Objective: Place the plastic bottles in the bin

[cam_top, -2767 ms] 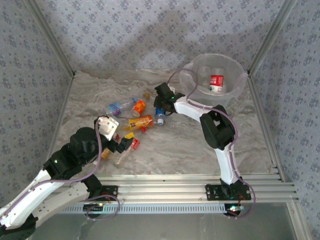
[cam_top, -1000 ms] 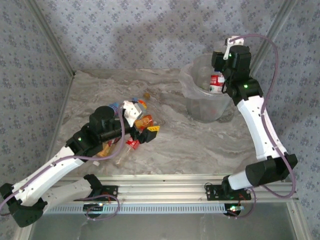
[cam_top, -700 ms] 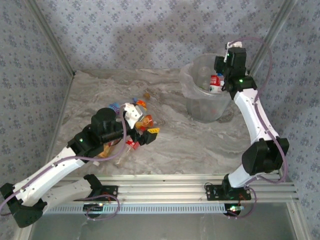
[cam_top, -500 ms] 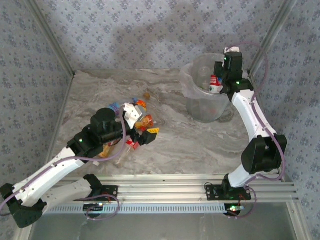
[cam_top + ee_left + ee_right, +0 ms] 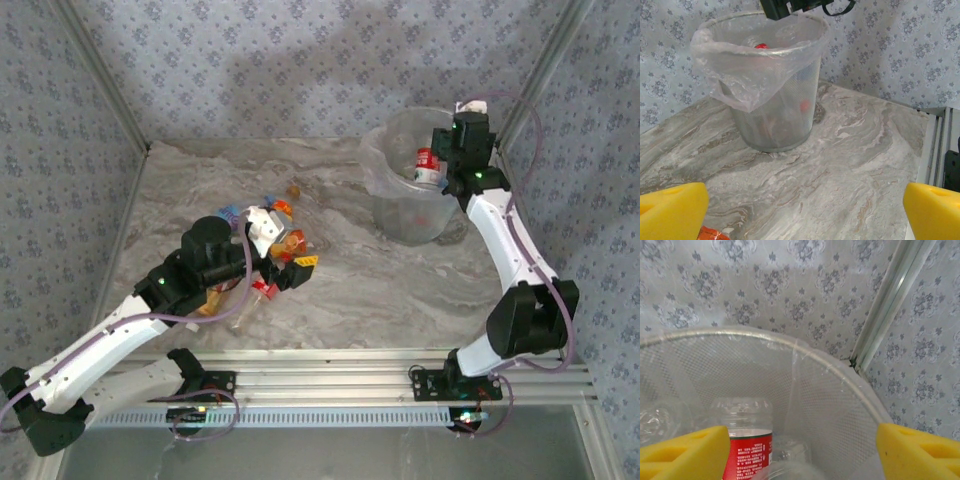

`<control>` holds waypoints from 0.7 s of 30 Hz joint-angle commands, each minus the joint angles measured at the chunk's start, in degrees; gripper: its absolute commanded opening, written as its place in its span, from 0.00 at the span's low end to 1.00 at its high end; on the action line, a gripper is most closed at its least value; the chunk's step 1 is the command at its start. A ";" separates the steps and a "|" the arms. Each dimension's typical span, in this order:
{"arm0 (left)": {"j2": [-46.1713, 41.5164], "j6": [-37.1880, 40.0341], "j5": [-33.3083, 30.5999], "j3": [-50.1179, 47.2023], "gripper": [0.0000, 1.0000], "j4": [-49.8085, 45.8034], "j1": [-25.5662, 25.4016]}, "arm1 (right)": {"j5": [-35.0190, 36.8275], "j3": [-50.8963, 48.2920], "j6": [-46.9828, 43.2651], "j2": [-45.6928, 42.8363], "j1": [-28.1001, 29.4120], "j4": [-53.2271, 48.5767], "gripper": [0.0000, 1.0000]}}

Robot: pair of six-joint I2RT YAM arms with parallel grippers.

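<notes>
Right pincer [image 5: 802,455] moved over bin [image 5: 816,358], gaping empty, red-labelled bottle [image 5: 747,451] seemingly upright inside, left pincer [image 5: 802,212] gaping empty

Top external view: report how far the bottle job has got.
Done: a red-labelled bottle stands in the bin. In hand: nothing; the right hand hangs open over the bin, and the left hand is open too. Left: several bottles lying on the table by the left hand.

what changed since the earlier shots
The right tool swung from the pile to above the bin and is open; the blue-capped bottle it was at is gone from the table. The left tool moved forward over the pile, open. The red-labelled bottle in the bin stayed.
</notes>
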 commanded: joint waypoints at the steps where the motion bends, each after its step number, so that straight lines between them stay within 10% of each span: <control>1: -1.32 0.97 -0.16 0.05 1.00 0.34 0.34 | -1.11 0.91 0.36 -3.88 0.58 -0.55 0.79; 21: -3.94 6.51 -4.00 1.02 1.00 -4.39 0.32 | -27.38 -5.61 11.70 -24.05 8.90 -18.18 0.79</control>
